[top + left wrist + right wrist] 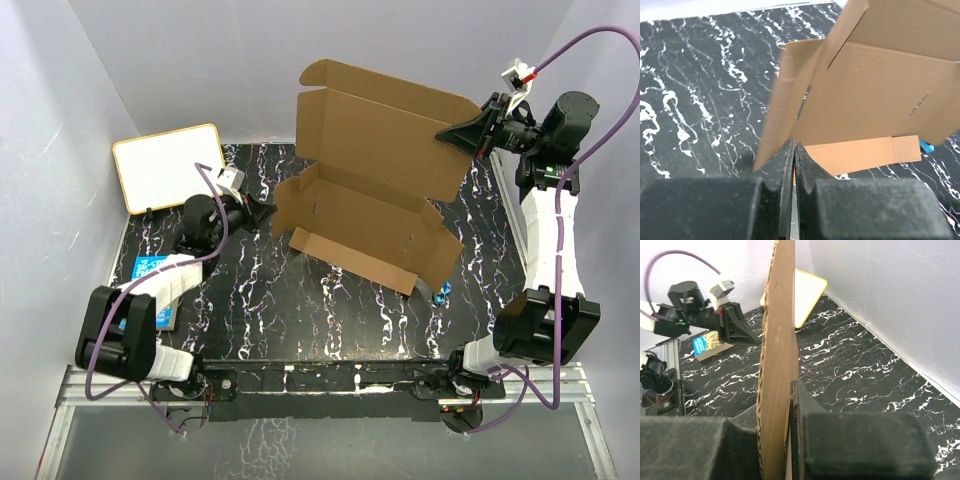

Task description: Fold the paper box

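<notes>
**Right Jaws Clamped on the Rear Panel, Left Pinched Shut at the Side Flap**

Starting at the right gripper (445, 133): clenched on the paper box (370, 200), up high at the far right; seen from the right wrist, brown corrugated edge sandwiched between the fingers (796, 390), standing upright and cutting that view in two; gripping the right-hand edge of the tall rear panel, raised well off the table (300, 310).

Over to the left gripper (266, 211): down low at the box's left end, jaws pressed tight together; from the left wrist, tips right at the bottom edge of the standing left side flap; impossible to tell whether any cardboard is actually pinched there.

Now the box itself: half-formed, sitting mid-table toward the back; base down, rear panel up and leaning toward the far wall, small flap folded over at its top; low front wall raised, with a flap spilling flat toward the near right.

Around it: white board (168, 165) with a tan frame, propped at the far left corner behind the left arm; colourful book (150, 270) flat on the marbled black top, partly under that arm; small blue object (441, 293) just beside the box's near right corner.
</notes>
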Available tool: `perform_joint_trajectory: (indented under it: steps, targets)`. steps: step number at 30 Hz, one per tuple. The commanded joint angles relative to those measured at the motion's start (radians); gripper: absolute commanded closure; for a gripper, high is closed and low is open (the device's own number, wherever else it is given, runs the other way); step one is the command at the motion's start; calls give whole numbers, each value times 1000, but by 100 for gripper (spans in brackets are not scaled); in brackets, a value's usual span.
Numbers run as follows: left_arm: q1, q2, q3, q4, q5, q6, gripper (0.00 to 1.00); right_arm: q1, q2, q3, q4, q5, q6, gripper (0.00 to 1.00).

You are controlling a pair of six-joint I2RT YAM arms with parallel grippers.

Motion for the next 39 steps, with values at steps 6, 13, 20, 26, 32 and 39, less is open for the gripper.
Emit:
perform_joint_trajectory:
  steps: [6,13,20,26,32,39]
  targets:
    - [-42,-161,-40,-145,23,71,100,-2,-14,-6,-73,46,-134,92]
    - [-38,-178,-31,-232,-163,78,61,-2,-27,-12,-69,2,-156,92]
    - [-29,-89,45,-187,-106,88,27,6,-56,-32,88,-162,-138,92]
    - [-30,33,71,-112,-53,48,28,8,-84,-81,102,-226,-163,92]
    - [-28,44,51,-115,-87,67,32,9,-100,-112,101,-176,-101,92]
    - [-30,74,93,-131,-65,71,58,10,-59,-109,215,-98,103,92]
